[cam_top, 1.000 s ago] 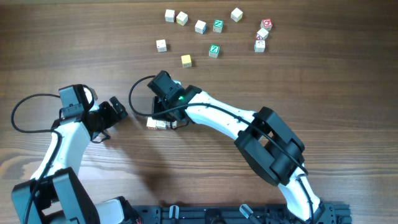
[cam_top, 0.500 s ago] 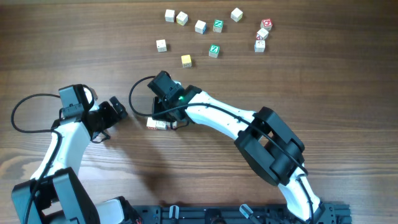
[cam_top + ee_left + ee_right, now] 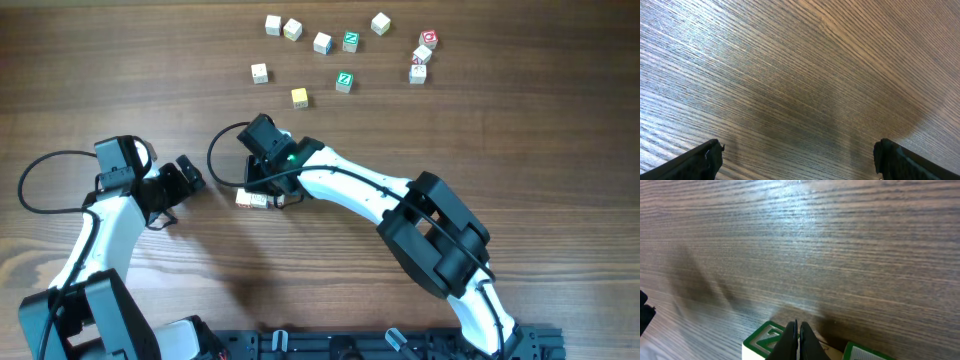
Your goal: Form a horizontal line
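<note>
Horizontal line [image 3: 256, 199] of pale cubes sits on the table [image 3: 520, 130] left of centre, just under the right claw [image 3: 797, 339], whose fingers are pressed together. The left claw [image 3: 800, 157] is spread, apart from it.

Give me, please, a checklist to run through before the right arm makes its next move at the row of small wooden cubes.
1. Right gripper shut, with nothing between its black fingers: ok.
2. Row of small pale wooden letter cubes straight and touching: cannot tell, since the right gripper hides part of it.
3. Left gripper open and empty above the brown wood-grain table: ok.
4. Left gripper apart from the row: ok.
5. Loose small wooden cubes on the far side, well apart from the row: ok.
</note>
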`<move>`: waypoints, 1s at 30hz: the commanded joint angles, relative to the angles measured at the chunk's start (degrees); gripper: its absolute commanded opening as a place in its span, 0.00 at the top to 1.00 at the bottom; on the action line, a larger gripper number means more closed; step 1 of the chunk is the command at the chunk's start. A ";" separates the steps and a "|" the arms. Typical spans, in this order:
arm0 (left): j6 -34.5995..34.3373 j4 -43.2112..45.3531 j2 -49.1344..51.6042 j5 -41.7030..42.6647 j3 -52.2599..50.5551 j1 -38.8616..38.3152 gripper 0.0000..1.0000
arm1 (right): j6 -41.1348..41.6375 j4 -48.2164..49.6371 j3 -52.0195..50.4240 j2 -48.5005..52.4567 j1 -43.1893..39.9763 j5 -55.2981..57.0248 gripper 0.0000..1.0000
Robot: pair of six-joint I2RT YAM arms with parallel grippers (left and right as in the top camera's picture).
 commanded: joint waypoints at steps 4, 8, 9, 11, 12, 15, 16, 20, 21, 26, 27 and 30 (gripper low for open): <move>0.13 -0.02 -0.76 -0.13 -0.26 0.20 0.00 | 0.02 0.72 0.17 0.55 -1.92 4.20 0.95; 0.13 -0.02 -0.76 -0.15 -0.26 0.22 0.00 | 0.04 0.15 0.17 0.55 -3.23 4.74 0.95; 0.13 0.00 -0.76 -0.13 -0.26 0.20 0.00 | 0.02 0.07 0.17 0.55 -3.28 5.16 0.95; 0.13 -0.02 -0.76 -0.13 -0.26 0.20 0.00 | 0.07 -0.15 0.17 0.55 -3.26 5.11 0.95; 0.13 -0.02 -0.76 -0.13 -0.26 0.20 0.00 | 0.11 -0.37 0.17 0.55 -3.26 5.09 0.95; 0.13 -0.02 -0.76 -0.15 -0.26 0.20 0.00 | 0.22 -1.55 0.17 0.55 -3.21 4.79 0.95; 0.13 -0.02 -0.76 -0.13 -0.26 0.20 0.00 | 0.26 -2.19 0.17 0.55 -3.21 4.44 0.95; 0.13 0.00 -0.76 -0.13 -0.26 0.22 0.00 | 0.24 -2.62 0.17 0.55 -3.15 3.34 0.95; 0.13 -0.02 -0.76 -0.13 -0.26 0.20 0.00 | 0.24 -2.69 0.17 0.55 -3.10 3.06 0.96; 0.13 -0.02 -0.76 -0.15 -0.26 0.20 0.00 | 0.22 -2.80 0.17 0.55 -3.08 2.40 0.95; 0.13 0.00 -0.76 -0.13 -0.26 0.20 0.00 | 0.24 -2.97 0.17 0.55 -3.08 2.25 0.95; 0.13 -0.02 -0.76 -0.13 -0.26 0.20 0.00 | 0.26 -3.43 0.17 0.55 -3.08 2.23 0.95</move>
